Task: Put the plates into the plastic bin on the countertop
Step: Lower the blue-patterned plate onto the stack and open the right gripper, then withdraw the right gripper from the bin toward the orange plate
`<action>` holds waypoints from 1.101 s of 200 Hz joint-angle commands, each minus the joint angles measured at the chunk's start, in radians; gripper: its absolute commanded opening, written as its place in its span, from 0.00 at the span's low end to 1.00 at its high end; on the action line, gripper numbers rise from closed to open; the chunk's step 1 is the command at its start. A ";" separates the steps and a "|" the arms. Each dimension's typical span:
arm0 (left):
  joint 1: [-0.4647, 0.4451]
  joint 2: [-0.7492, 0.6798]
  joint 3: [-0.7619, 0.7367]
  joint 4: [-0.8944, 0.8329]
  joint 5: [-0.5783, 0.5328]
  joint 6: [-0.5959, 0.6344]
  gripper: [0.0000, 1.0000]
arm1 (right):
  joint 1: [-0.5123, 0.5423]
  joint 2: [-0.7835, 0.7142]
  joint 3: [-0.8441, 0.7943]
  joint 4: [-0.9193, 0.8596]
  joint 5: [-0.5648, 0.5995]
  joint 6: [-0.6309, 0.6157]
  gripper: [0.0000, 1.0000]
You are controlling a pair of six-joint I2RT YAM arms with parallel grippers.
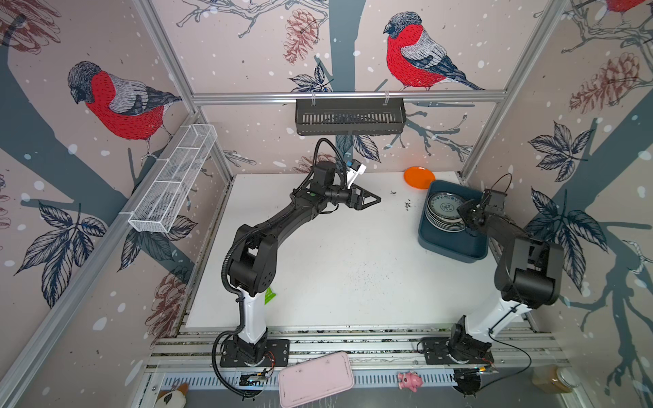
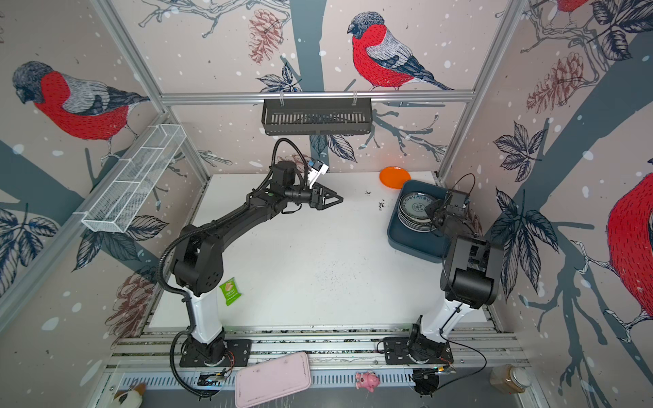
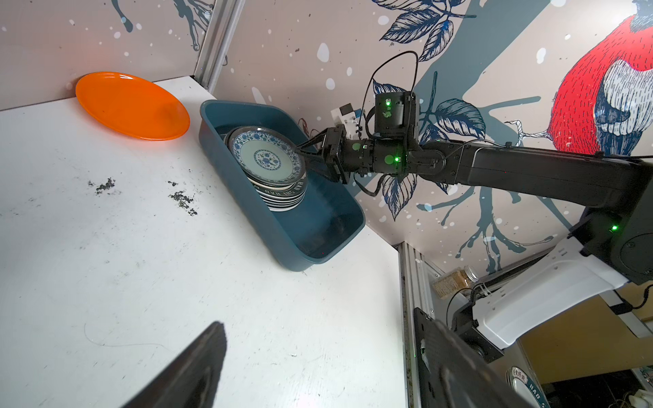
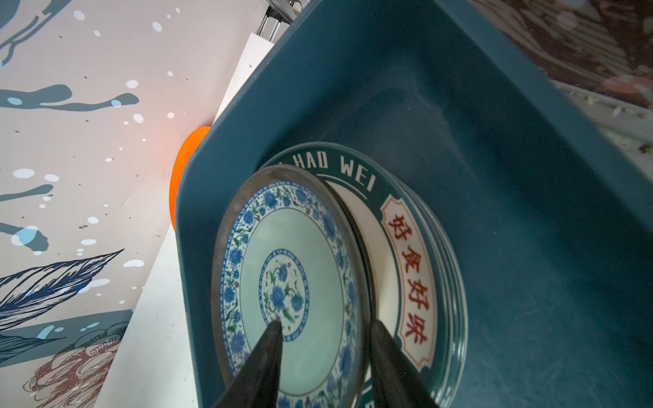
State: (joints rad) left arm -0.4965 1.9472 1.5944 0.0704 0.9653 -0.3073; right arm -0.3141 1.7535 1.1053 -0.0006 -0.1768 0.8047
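Observation:
The dark teal plastic bin [image 1: 456, 247] [image 2: 413, 243] stands at the right edge of the white countertop [image 1: 335, 265]. Inside it is a stack of plates [image 1: 443, 212] [image 3: 279, 197], topped by a tilted teal-patterned plate [image 4: 289, 254]. My right gripper [image 1: 464, 208] [image 4: 327, 323] is open, its fingers straddling that plate's rim, one over its face and one outside. A plain orange plate [image 1: 419, 177] [image 3: 132, 106] leans at the back wall, just behind the bin. My left gripper [image 1: 374, 200] [image 3: 319, 318] hovers open and empty over the table's back middle.
A black slotted basket [image 1: 349, 116] hangs on the back rail and a white wire-mesh basket [image 1: 173, 180] on the left rail. Dark crumbs [image 1: 408, 205] lie left of the bin. A green packet [image 2: 229, 291] lies by the left arm's base. A pink tray [image 1: 315, 378] lies below the front rails.

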 commanded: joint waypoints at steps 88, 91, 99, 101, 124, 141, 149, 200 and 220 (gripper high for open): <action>0.000 -0.001 -0.004 0.056 0.016 0.000 0.89 | 0.008 -0.023 0.011 -0.004 0.014 -0.029 0.49; 0.000 0.000 -0.003 0.056 0.016 0.000 0.89 | 0.008 -0.025 0.011 -0.005 0.016 -0.030 0.50; 0.001 0.000 -0.004 0.056 0.016 0.000 0.89 | 0.008 -0.032 0.011 -0.006 0.015 -0.031 0.52; 0.000 0.000 -0.002 0.057 0.016 0.000 0.89 | 0.009 -0.034 0.011 -0.006 0.016 -0.033 0.52; 0.001 0.001 -0.003 0.057 0.016 -0.002 0.89 | 0.017 -0.067 0.011 -0.012 0.029 -0.044 0.68; 0.001 0.001 -0.002 0.059 0.016 -0.001 0.89 | 0.031 -0.097 0.014 -0.015 0.046 -0.056 0.77; 0.002 -0.001 -0.003 0.059 0.016 -0.003 0.89 | 0.035 -0.108 0.019 -0.018 0.052 -0.060 0.80; 0.001 -0.006 -0.005 0.063 0.021 -0.003 0.89 | 0.070 -0.162 0.044 -0.033 0.072 -0.067 0.90; 0.002 -0.009 -0.007 0.066 0.025 -0.005 0.89 | 0.095 -0.181 0.051 -0.033 0.079 -0.067 0.91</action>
State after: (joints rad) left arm -0.4953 1.9472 1.5898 0.0921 0.9661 -0.3157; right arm -0.2420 1.5948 1.1427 -0.0288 -0.1188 0.7555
